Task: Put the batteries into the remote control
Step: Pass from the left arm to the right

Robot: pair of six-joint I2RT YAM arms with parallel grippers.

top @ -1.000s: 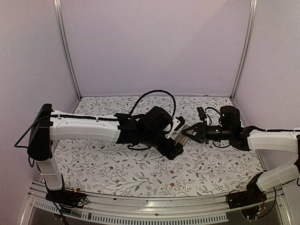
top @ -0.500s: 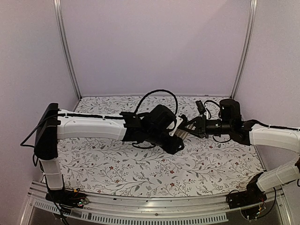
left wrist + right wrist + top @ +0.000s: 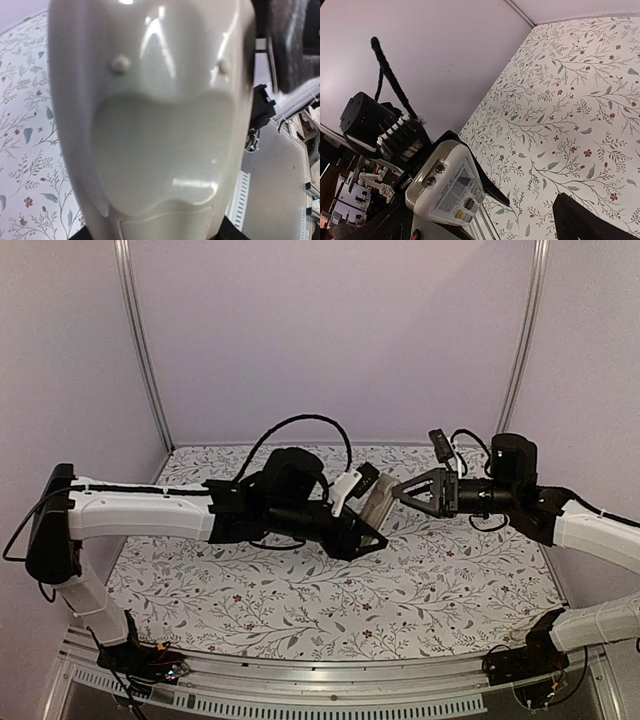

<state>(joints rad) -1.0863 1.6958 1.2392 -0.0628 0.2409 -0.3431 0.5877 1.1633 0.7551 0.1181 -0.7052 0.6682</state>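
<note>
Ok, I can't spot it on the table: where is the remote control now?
The remote control is held above the table centre by the left gripper, right beside the open right gripper in the top view.

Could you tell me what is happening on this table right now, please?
The left claw is clamped on the remote and holds it up above the flowered table. The right claw is open, close to the remote, and its camera faces the side with the screen and buttons. No batteries are visible in any view.
</note>
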